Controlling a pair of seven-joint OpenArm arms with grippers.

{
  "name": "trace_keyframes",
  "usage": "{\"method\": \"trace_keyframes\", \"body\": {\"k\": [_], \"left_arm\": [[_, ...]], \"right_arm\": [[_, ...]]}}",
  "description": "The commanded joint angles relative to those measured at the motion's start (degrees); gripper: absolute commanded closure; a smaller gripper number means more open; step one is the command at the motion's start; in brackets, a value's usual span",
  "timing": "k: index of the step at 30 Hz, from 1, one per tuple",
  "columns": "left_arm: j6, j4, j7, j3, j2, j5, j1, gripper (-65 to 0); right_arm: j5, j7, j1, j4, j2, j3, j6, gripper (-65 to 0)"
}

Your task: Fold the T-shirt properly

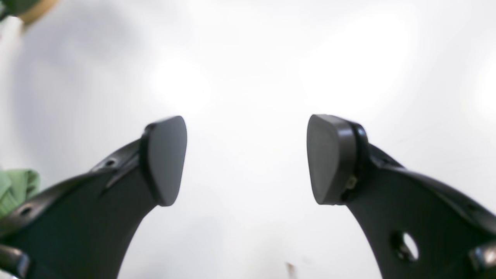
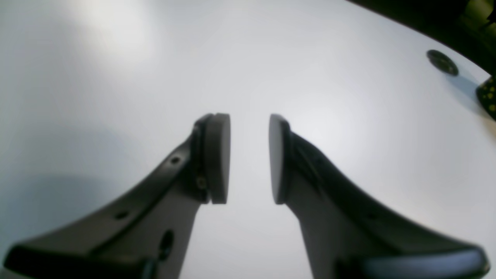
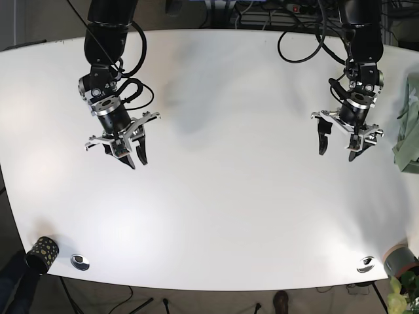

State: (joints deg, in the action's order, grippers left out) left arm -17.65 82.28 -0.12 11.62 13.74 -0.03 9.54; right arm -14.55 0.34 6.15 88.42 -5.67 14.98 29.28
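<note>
The light green T-shirt [image 3: 408, 127] lies bunched at the table's far right edge in the base view, partly cut off by the frame. A bit of it shows at the left edge of the left wrist view [image 1: 15, 188]. My left gripper [image 3: 338, 148] hangs open and empty over bare table, to the left of the shirt and apart from it; its pads [image 1: 166, 159] stand wide apart. My right gripper [image 3: 135, 157] is at the table's left side, open with a narrower gap and empty, seen in the right wrist view [image 2: 249, 159] too. The shirt is not in the right wrist view.
The white table [image 3: 222, 163] fills the base view. A round metal grommet [image 3: 80, 261] and a dark dotted cup [image 3: 40, 252] sit at the front left corner. Another grommet [image 3: 366, 264] and a grey cup [image 3: 400, 259] sit at the front right. Cables [image 3: 288, 13] hang behind the table.
</note>
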Motion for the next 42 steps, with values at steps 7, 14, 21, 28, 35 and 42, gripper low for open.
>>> {"method": "trace_keyframes", "body": {"k": [7,14,21,28,35,42], "left_arm": [[0.73,11.92,-1.59,-0.23,-4.73,-0.54,10.55,-43.9],[0.73,19.92,-1.42,-0.23,-8.86,-0.54,23.73,-44.0],[0.81,27.3,0.52,1.17,-13.78,-0.71,36.22,-44.3],[0.64,29.68,3.86,4.69,-17.21,-0.98,45.18,-44.6],[0.64,28.97,4.12,4.69,-17.21,-0.89,52.92,-44.6],[0.64,17.37,4.12,4.69,-17.12,-0.8,54.94,-44.3]], "right_arm": [[10.02,3.75,8.66,2.61,-3.51,0.18,-2.77,-15.9],[14.85,3.75,19.21,8.85,-4.04,0.27,-2.77,-15.9],[20.83,3.75,31.25,13.34,-5.36,1.68,-2.77,-15.5],[27.78,3.66,43.65,15.8,-6.86,4.49,-2.6,-15.9],[30.41,3.66,54.9,15.8,-8.35,4.31,-2.42,-15.9],[30.24,3.22,59.3,9.82,-8.44,1.15,-2.33,-15.9]]}}
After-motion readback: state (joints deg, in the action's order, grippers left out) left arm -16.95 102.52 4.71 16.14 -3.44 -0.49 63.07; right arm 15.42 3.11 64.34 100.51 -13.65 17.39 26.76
